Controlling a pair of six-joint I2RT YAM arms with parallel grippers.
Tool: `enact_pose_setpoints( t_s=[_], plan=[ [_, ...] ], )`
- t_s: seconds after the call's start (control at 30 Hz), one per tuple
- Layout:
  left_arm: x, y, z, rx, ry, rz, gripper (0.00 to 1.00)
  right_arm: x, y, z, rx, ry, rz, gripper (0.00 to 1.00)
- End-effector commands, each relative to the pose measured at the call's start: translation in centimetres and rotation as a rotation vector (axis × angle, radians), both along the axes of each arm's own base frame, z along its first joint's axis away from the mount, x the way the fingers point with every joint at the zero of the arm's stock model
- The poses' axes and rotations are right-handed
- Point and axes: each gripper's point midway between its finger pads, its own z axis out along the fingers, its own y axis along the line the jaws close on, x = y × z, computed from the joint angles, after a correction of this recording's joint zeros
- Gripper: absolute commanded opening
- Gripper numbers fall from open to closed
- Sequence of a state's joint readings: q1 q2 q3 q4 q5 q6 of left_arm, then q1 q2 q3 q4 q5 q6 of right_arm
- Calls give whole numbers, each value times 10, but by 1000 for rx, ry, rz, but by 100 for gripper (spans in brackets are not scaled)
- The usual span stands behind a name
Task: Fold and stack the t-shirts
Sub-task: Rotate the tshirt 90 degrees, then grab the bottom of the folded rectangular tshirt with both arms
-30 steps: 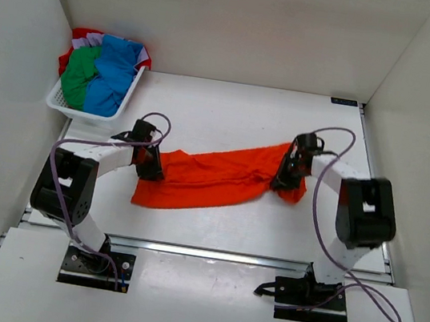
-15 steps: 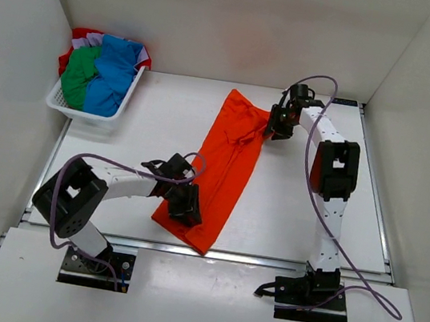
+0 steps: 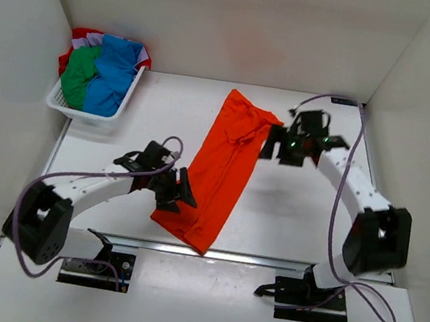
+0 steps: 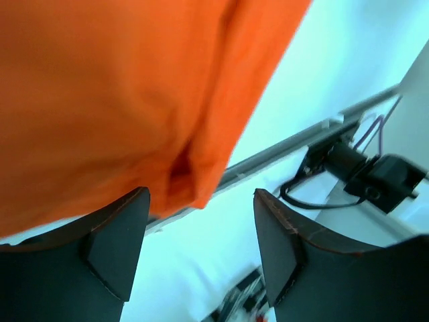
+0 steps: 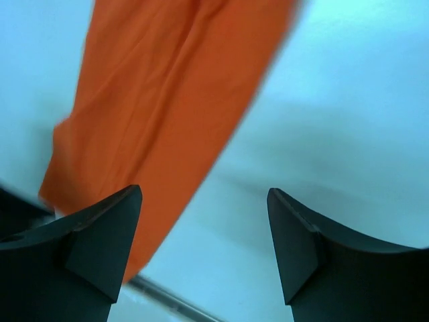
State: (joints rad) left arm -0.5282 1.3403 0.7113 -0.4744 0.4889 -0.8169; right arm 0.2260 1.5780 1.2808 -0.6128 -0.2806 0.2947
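An orange t-shirt (image 3: 222,170) lies on the table as a long narrow strip running from the far middle to the near edge. My left gripper (image 3: 182,191) hovers at the strip's near left edge. It is open, and the orange cloth (image 4: 100,87) lies beyond its fingertips with nothing between them (image 4: 201,193). My right gripper (image 3: 272,147) sits just right of the strip's far end. It is also open and empty (image 5: 204,190), with the orange cloth (image 5: 161,100) off to its left. Green (image 3: 78,76), blue (image 3: 115,73) and red (image 3: 84,34) t-shirts are bunched in the basket.
The white plastic basket (image 3: 60,105) stands at the far left corner, against the left wall. White walls close in the table on three sides. A metal rail (image 3: 265,260) runs along the near edge, and the right arm's base and cables (image 4: 362,174) show in the left wrist view.
The orange shirt was swung from lying across the table to lying lengthwise. Both grippers opened and let it go, and the right one drew back from the far end.
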Motion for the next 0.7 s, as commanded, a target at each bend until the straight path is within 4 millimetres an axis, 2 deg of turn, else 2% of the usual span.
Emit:
enact_pose_setpoints(
  t_s=[0.0,0.03,0.07,0.1,0.13,0.17,0.23,0.27,0.3,0.47,0.5,0.53,0.6,0.67],
  plan=[
    [-2,40,-4,50,-22,98,74,-75,52,-39,45,91,95,73],
    [-7,52,-8,95,-38,97,74,-88,72,-41,91,85,113,72],
    [-1,66,-10,150,-79,133,75,-106,79,-46,138,95,100,73],
    [-1,82,-16,216,-90,153,76,-133,91,-55,149,116,144,73],
    [0,92,-17,253,-118,158,76,-147,109,-54,175,111,155,74],
    [-4,100,-22,269,-104,171,76,-154,111,-60,177,114,126,74],
    [0,116,-27,318,-133,208,77,-183,125,-73,166,144,151,75],
    [-1,117,-32,323,-136,216,77,-181,130,-72,188,134,125,75],
    [2,119,-32,325,-149,232,77,-192,133,-79,182,147,139,75],
    [-1,128,-50,362,-170,295,76,-218,154,-105,188,210,164,72],
    [1,128,-49,358,-180,301,76,-217,160,-103,208,209,163,71],
    [0,127,-51,358,-176,302,76,-225,162,-112,191,229,173,71],
    [-5,130,-60,378,-157,298,75,-238,171,-118,203,272,183,69],
    [-7,126,-63,367,-162,290,75,-246,172,-127,181,297,175,69]
  ],
)
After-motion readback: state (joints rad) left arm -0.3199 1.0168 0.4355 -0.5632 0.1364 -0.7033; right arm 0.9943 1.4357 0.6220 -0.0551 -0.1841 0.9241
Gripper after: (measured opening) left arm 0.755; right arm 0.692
